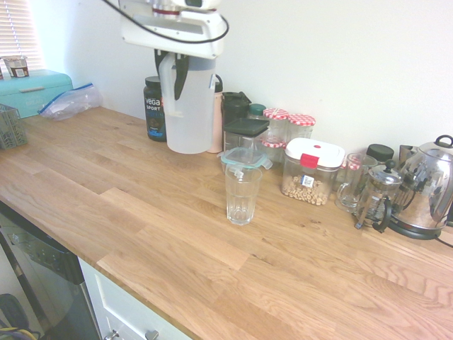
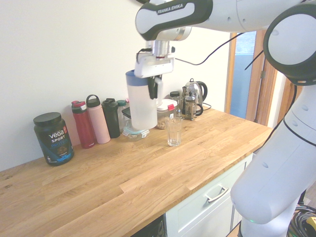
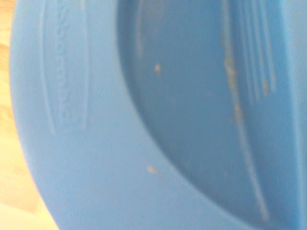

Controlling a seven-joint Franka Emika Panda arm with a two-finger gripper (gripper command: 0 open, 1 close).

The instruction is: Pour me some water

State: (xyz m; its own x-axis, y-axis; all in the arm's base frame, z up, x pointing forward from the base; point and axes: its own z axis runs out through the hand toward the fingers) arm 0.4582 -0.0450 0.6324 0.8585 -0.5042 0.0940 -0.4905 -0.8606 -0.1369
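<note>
a: biggest risk first; the jug (image 2: 140, 106) is tall and gripped high on its side handle, so when it tips the weight could swing it in the grip and send water wide of the glass (image 2: 174, 131); the glass mouth is narrow next to the jug.

b: jaws?

a: the gripper (image 1: 177, 76) comes down from above, its dark fingers narrowed onto the handle; holding the jug, upright, seemingly lifted well clear of the counter (image 1: 141, 212), though the base is hard to judge; glass stands near, in front of it, not touching.

b: second risk?

a: the blue lid (image 3: 144, 120) fills the wrist view, blurred; if it is seated shut, nothing pours, or it pops off and floods; cannot tell which from here.

b: third?

a: crowded back row; a swinging jug base could clip the clear tub with the teal lid (image 1: 244, 161) just behind the glass.

b: contents, large to small?

a: jug: frosted white, water level not readable; steel kettle (image 1: 428, 188): opaque, unknown; white-lidded box (image 1: 311, 172): pale round bits, maybe chickpeas, low in it; french press (image 1: 376, 196): looks empty; glass: empty, so no pouring done yet.
</note>
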